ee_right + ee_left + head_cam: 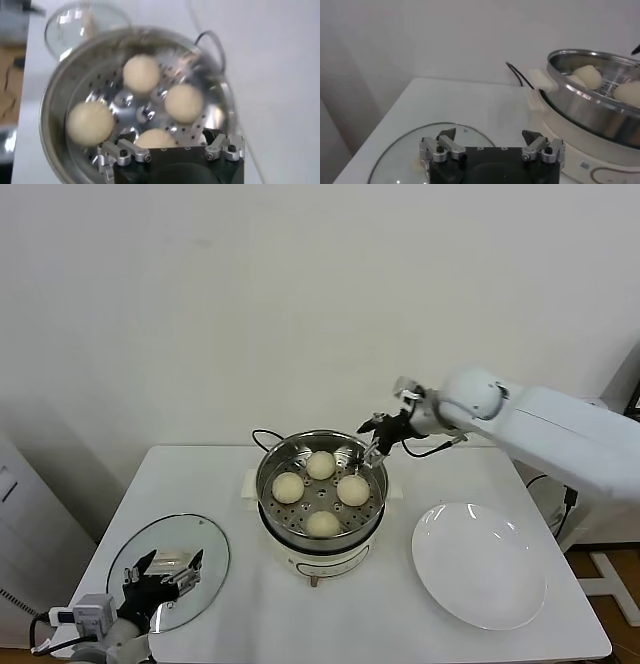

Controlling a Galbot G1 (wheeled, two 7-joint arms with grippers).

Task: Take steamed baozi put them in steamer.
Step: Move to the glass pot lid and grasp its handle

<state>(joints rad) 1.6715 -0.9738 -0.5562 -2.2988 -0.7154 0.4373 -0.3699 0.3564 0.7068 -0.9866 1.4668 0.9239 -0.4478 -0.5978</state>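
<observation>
1. Four smooth, round, cream-white steamed baozi (321, 465) inside shiny perforated steamer (270, 502), none held.
2. Right gripper (375, 446) spread, above steamer's far rim.
3. Left gripper (163, 569) spread over glass lid (213, 550).

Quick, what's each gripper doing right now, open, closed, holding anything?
Left gripper: open, empty, over the glass lid.
Right gripper: open, empty, above the steamer rim, four baozi inside.
</observation>
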